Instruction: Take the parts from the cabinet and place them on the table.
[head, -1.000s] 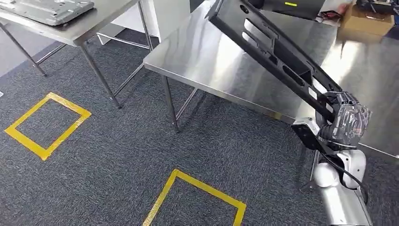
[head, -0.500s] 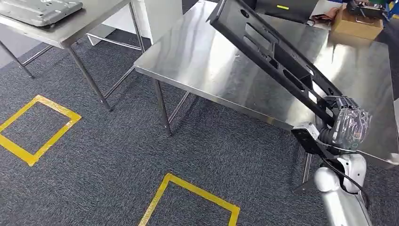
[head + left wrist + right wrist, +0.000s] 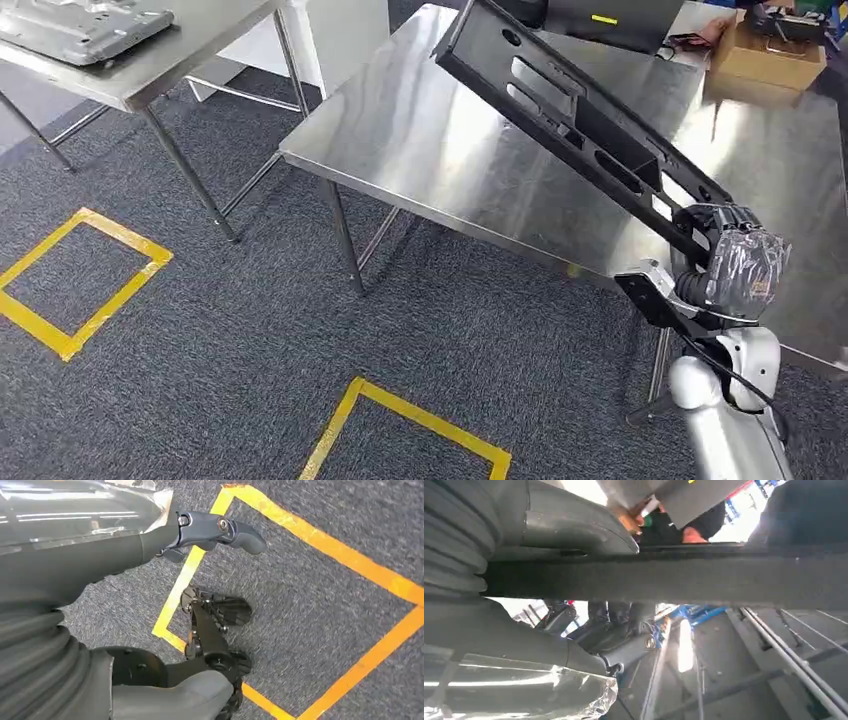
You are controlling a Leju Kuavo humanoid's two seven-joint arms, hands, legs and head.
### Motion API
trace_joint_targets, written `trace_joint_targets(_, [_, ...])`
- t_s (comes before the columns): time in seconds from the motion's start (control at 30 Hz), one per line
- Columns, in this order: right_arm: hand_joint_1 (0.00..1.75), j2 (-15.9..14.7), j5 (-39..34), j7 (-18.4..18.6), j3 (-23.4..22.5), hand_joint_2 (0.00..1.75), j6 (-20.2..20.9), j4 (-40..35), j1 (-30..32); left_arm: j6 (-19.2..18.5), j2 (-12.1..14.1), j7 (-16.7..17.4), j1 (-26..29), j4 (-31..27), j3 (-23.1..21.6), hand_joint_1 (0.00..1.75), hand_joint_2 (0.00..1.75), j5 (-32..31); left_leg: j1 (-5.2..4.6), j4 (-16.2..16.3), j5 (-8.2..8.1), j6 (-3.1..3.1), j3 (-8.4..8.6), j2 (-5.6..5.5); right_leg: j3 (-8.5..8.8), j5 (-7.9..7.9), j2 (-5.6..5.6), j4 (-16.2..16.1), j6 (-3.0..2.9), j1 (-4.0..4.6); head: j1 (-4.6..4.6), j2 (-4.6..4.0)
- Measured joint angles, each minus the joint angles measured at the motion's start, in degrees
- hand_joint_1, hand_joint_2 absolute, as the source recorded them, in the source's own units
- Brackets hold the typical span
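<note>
A long black metal part (image 3: 570, 110) with several cut-outs slants up over the steel table (image 3: 420, 130). My right hand (image 3: 735, 265), wrapped in clear film, grips its near end just off the table's front edge. The part's far end hangs above the table's back left area. In the right wrist view the part (image 3: 674, 580) runs as a dark bar across the picture, clamped in the right hand (image 3: 549, 525). My left hand (image 3: 100, 565) hangs over the carpet, its fingers (image 3: 220, 527) apart and holding nothing.
A second steel table (image 3: 190, 50) at the far left carries a grey metal plate (image 3: 80, 25). A cardboard box (image 3: 765, 55) sits at the main table's far right corner. Yellow tape squares (image 3: 75, 280) (image 3: 410, 425) mark the grey carpet.
The camera has shifted, so the tables and floor marks sit further left in the picture. My right hand still holds the black part in the same slanted pose over the table.
</note>
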Motion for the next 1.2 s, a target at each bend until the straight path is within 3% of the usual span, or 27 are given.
trace_joint_targets(0.03, [1.75, 0.0, 0.1, 0.0, 0.0, 1.75, 0.0, -0.1, -0.1, 0.0, 0.0, 0.0, -0.1, 0.0, 0.0, 0.0, 1.75, 0.0, 0.26, 0.1, -0.51, -0.32, 0.03, 0.0, 0.36, 0.0, 0.15, -0.2, -0.49, -0.45, -0.03, 0.02])
trace_joint_targets(0.07, [1.75, 0.0, 0.1, 0.0, 0.0, 1.75, 0.0, -0.2, -0.3, 0.0, 0.0, 0.0, -0.1, 0.0, 0.0, 0.0, 1.75, 0.0, 0.32, 2.0, -1.41, -0.6, -0.44, -0.04, 0.75, -0.32, 0.16, -0.2, -1.11, -0.38, -0.14, 0.0])
trace_joint_targets(0.1, [1.75, 0.0, 0.1, 0.0, 0.0, 1.75, 0.2, -0.2, -0.4, 0.0, 0.0, 0.0, -0.1, 0.0, 0.0, 0.0, 1.75, 0.0, 0.36, 5.8, -3.15, -0.8, -2.41, -0.03, 1.05, -0.59, 0.16, -0.2, -1.52, -0.3, -0.27, 0.0])
trace_joint_targets(0.17, [1.75, 0.1, 0.1, 0.0, 0.0, 1.75, 0.3, -0.2, -0.4, 0.0, 0.0, 0.0, 0.0, 0.0, 0.0, 0.0, 1.75, -0.1, 0.35, 15.8, -6.66, -1.06, -8.22, -0.05, 1.5, -1.06, 0.17, -0.2, -2.17, 0.08, -0.24, 0.0])
trace_joint_targets(0.2, [1.75, 0.1, 0.1, 0.0, 0.0, 1.75, 0.4, -0.2, -0.4, 0.0, 0.0, 0.0, 0.1, 0.0, 0.0, 0.0, 1.75, -0.1, 0.35, 18.6, -6.85, -0.99, -10.41, -0.05, 1.74, -1.24, 0.19, -0.2, -2.42, 0.23, -0.27, 0.0])
trace_joint_targets(0.23, [1.75, 0.1, 0.1, 0.0, 0.0, 1.75, 0.5, -0.2, -0.4, 0.0, 0.0, 0.0, 0.1, 0.0, 0.0, 0.0, 1.75, -0.1, 0.33, 18.7, -5.66, -0.77, -11.38, -0.06, 2.04, -1.46, 0.25, -0.2, -2.63, 0.39, -0.24, 0.0])
trace_joint_targets(0.27, [1.75, 0.1, 0.1, 0.0, 0.0, 1.75, 0.5, -0.2, -0.4, 0.0, 0.0, 0.0, 0.1, 0.0, 0.0, 0.0, 1.75, -0.1, 0.31, 16.1, -3.12, -0.44, -10.88, -0.06, 2.46, -1.75, 0.4, -0.2, -2.6, 0.51, -0.27, 0.0])
trace_joint_targets(0.33, [1.75, 0.1, 0.1, 0.0, 0.0, 1.75, 0.6, -0.2, -0.6, 0.0, 0.0, 0.0, 0.1, 0.0, 0.0, 0.0, 1.75, -0.1, 0.13, 6.5, 3.0, 0.55, -7.17, -0.21, 3.36, -2.37, 0.61, -0.2, -2.47, 0.73, -0.24, 0.0])
trace_joint_targets(0.37, [1.75, 0.1, 0.1, 0.0, 0.0, 1.75, 0.6, -0.2, -0.8, 0.0, 0.1, 0.0, 0.1, 0.0, 0.0, 0.0, 1.75, -0.2, -0.17, 2.1, 4.82, 1.32, -5.46, -0.46, 3.54, -2.61, 0.69, -0.3, -2.42, 0.64, -0.24, 0.0])
trace_joint_targets(0.4, [1.75, 0.0, 0.1, 0.0, 0.0, 1.75, 0.7, -0.2, -1.0, 0.0, 0.3, 0.1, 0.0, 0.0, 0.0, 0.0, 1.75, -0.5, -0.41, 1.2, 3.86, 1.55, -4.79, -0.35, 3.38, -2.9, 0.85, -0.2, -2.0, 1.46, -0.09, 0.0])
trace_joint_targets(0.43, [1.75, 0.0, 0.1, 0.0, 0.0, 1.75, 0.7, -0.2, -1.0, 0.0, 0.3, 0.1, -0.1, 0.0, 0.0, 0.0, 1.75, -0.6, -0.65, 1.3, 3.68, 1.39, -4.96, -0.17, 3.34, -2.99, 0.9, -0.3, -1.78, 0.95, -0.2, 0.0])
trace_joint_targets(0.5, [1.75, -0.1, 0.1, 0.0, 0.0, 1.75, 0.7, -0.3, -0.8, 0.1, 0.3, 0.2, -0.1, 0.0, 0.0, 0.0, 1.75, -0.8, -0.99, 1.1, 3.45, 1.77, -4.83, -0.23, 3.53, -3.15, 0.86, -0.7, -1.18, 0.81, -0.24, 0.0])
trace_joint_targets(0.53, [1.75, -0.3, 0.1, 0.0, 0.0, 1.75, 0.6, -0.7, -0.8, 0.1, 0.3, 0.3, -0.2, 0.0, 0.0, 0.0, 1.75, -0.9, -0.77, 0.2, 3.63, 1.97, -4.0, -0.24, 3.9, -3.37, 0.83, -1.0, -0.67, 1.57, -0.22, 0.02])
trace_joint_targets(0.57, [1.75, -0.4, 0.1, 0.0, 0.0, 1.75, 0.6, -1.0, -0.5, 0.1, 0.1, 0.3, -0.1, 0.0, 0.0, 0.0, 1.75, -1.1, -0.44, -0.7, 3.96, 2.11, -3.12, -0.15, 3.51, -3.79, 0.53, 0.2, -0.66, 1.07, -0.22, 0.0])
trace_joint_targets(0.63, [1.75, -0.7, 0.1, 0.1, 0.0, 1.75, 0.6, -1.2, -0.5, 0.1, 0.2, 0.3, -0.2, 0.0, 0.0, 0.0, 1.75, -1.1, -0.3, -1.2, 3.6, 2.62, -2.25, -0.12, -0.51, -6.71, 0.54, 7.9, -1.05, 0.96, -0.07, 0.0])
trace_joint_targets(0.7, [1.75, -0.7, 0.1, 0.6, -0.1, 1.75, 0.6, -1.4, 0.4, 0.0, 0.1, 0.5, -0.2, 0.0, 0.0, 0.0, 1.75, -1.2, -0.34, -1.2, 2.94, 2.7, -1.67, -0.18, -5.74, -8.96, 0.53, 16.3, -0.77, 0.81, -0.14, 0.0])
trace_joint_targets(0.73, [1.75, -0.7, 0.2, 0.8, -0.1, 1.75, 0.6, -1.4, 0.8, 0.0, 0.1, 0.6, -0.2, 0.0, 0.0, 0.0, 1.75, -1.2, -0.33, -1.2, 2.65, 2.64, -1.33, -0.27, -6.8, -8.57, 0.52, 17.2, -0.36, 0.71, -0.05, 0.0])
trace_joint_targets(0.77, [1.75, -0.8, 0.5, 0.9, -0.2, 1.75, 0.6, -1.4, 1.2, 0.0, 0.0, 0.7, -0.1, 0.0, 0.0, 0.0, 1.75, -1.3, -0.27, -1.2, 2.28, 2.48, -0.9, -0.32, -6.45, -6.93, 0.48, 15.2, 0.39, 0.49, -0.07, 0.0])
trace_joint_targets(0.8, [1.75, -0.8, 0.7, 0.9, -0.2, 1.75, 0.6, -1.6, 1.4, -0.1, 0.0, 0.8, -0.1, 0.0, 0.0, 0.0, 1.75, -1.5, -0.18, -1.1, 1.93, 2.28, -0.43, -0.35, -5.08, -4.73, 0.43, 11.4, 1.14, 0.3, -0.05, 0.0])
trace_joint_targets(0.83, [1.75, -0.8, 0.8, 0.9, -0.2, 1.75, 0.6, -2.0, 1.7, -0.1, -0.1, 0.8, -0.2, 0.0, 0.0, 0.0, 1.75, -1.6, -0.08, -1.1, 1.39, 1.95, 0.26, -0.36, -2.44, -1.48, 0.19, 5.1, 2.03, -0.09, -0.05, 0.0])
trace_joint_targets(0.87, [1.75, -0.8, 0.9, 0.9, -0.2, 1.75, 0.6, -2.3, 1.9, -0.1, -0.1, 0.8, -0.2, 0.0, 0.0, 0.0, 1.75, -1.7, -0.18, -1.0, 0.91, 1.57, 0.58, -0.37, -0.53, 0.62, -0.27, 0.5, 2.46, -0.32, -0.02, 0.0])
trace_joint_targets(0.9, [1.75, -0.8, 0.9, 0.9, -0.2, 1.75, 0.6, -2.5, 1.9, -0.1, 0.0, 0.8, -0.3, 0.0, 0.0, 0.0, 1.75, -1.7, -0.72, -0.5, 0.24, 1.07, 0.76, -0.37, 0.58, 0.74, -0.38, -1.0, 1.92, 0.31, 0.26, 0.0])
trace_joint_targets(0.93, [1.75, -0.8, 0.8, 0.9, -0.3, 1.75, 0.6, -2.7, 2.2, -0.1, 0.0, 0.8, -0.3, 0.0, 0.0, 0.0, 1.75, -1.7, -0.73, -0.5, 0.04, 0.88, 0.77, -0.36, 0.46, 0.64, -0.2, -1.1, 0.93, 0.27, 0.26, 0.0])
trace_joint_targets(1.0, [1.75, -0.8, 0.8, 1.1, -0.5, 1.75, 0.6, -3.0, 2.5, -0.1, 0.0, 0.8, -0.3, -0.1, 0.0, 0.0, 1.75, -1.7, -0.52, -0.7, -0.25, 0.48, 0.89, -0.29, 0.47, 0.18, -0.07, -0.8, 0.0, 0.37, 0.17, 0.0])
trace_joint_targets(1.07, [1.75, -0.9, 0.8, 1.1, -0.6, 1.75, 0.6, -3.4, 2.7, -0.1, 0.1, 0.8, -0.4, -0.1, 0.0, 0.0, 1.75, -1.7, -0.09, 0.1, -1.22, -0.37, 0.64, -0.21, 1.12, -0.03, 0.15, -1.1, -1.03, -0.17, 0.17, 0.0])
trace_joint_targets(1.13, [1.75, -0.8, 0.9, 1.1, -0.6, 1.75, 0.6, -3.8, 2.7, -0.2, 0.0, 0.8, -0.5, -0.1, 0.0, 0.0, 1.75, -1.8, -0.02, 6.9, -3.99, -0.8, -2.53, -0.26, 1.87, -0.69, 0.16, -1.1, -2.05, -0.13, -0.14, 0.0])
trace_joint_targets(1.2, [1.75, -0.7, 0.9, 1.1, -0.5, 1.75, 0.6, -3.8, 2.8, -0.2, 0.0, 0.8, -0.3, -0.1, -0.1, 0.0, 1.75, -1.8, 0.19, 16.6, -6.71, -1.17, -8.71, -0.3, 2.46, -1.23, 0.17, -1.1, -2.75, 0.08, -0.13, 0.0])
